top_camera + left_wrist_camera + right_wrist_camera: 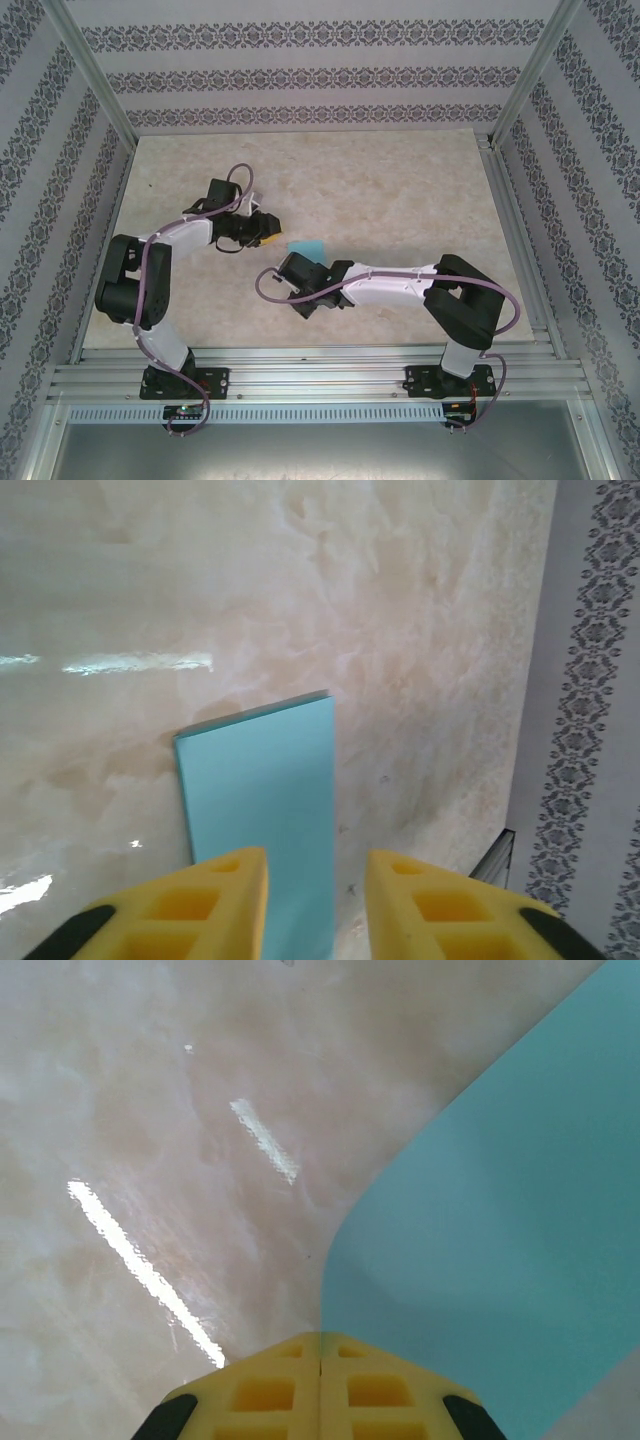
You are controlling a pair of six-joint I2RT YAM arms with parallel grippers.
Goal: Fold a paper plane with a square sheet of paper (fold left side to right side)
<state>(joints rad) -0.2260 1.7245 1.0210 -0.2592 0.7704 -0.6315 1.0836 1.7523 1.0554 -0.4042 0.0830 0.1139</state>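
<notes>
The right jaws are pressed together, pinching the edge of the turquoise sheet of paper (pixel 500 1240), which curves up from the counter (pixel 150 1110) into their tips. The left jaws stand spread, and the sheet lies flat under and just ahead of them.

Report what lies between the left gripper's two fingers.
Left wrist view: between the fingers of the open left gripper lies the near end of the square sheet of paper, flat on the table, with a narrow bare strip of table beside it.
</notes>
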